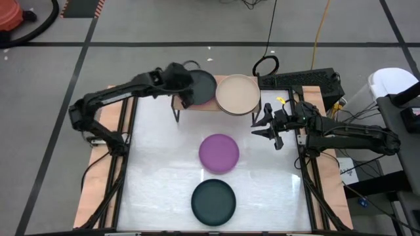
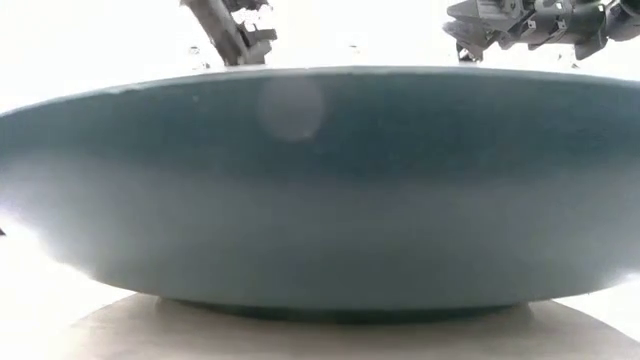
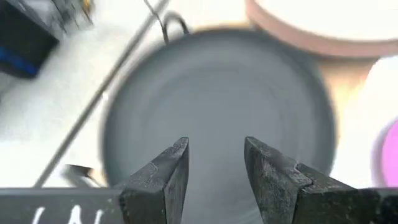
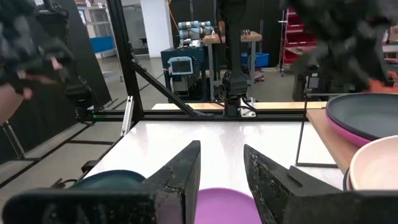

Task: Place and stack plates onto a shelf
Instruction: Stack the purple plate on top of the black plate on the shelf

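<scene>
Where the shelf (image 1: 177, 103) stands, three plates; two below.

Bare table (image 1: 157, 170) flanks purple plate (image 1: 218, 152) and teal plate (image 1: 213, 201)

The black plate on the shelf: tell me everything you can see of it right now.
The black plate is round, shallow and matte, with a low raised rim. It lies flat on top of a magenta plate, whose edge shows beneath it, on the left part of the shelf. A beige plate sits beside it on the shelf. The left hand hovers over the black plate's near edge, fingers open with nothing between them. Whether they touch the plate I cannot tell.
</scene>
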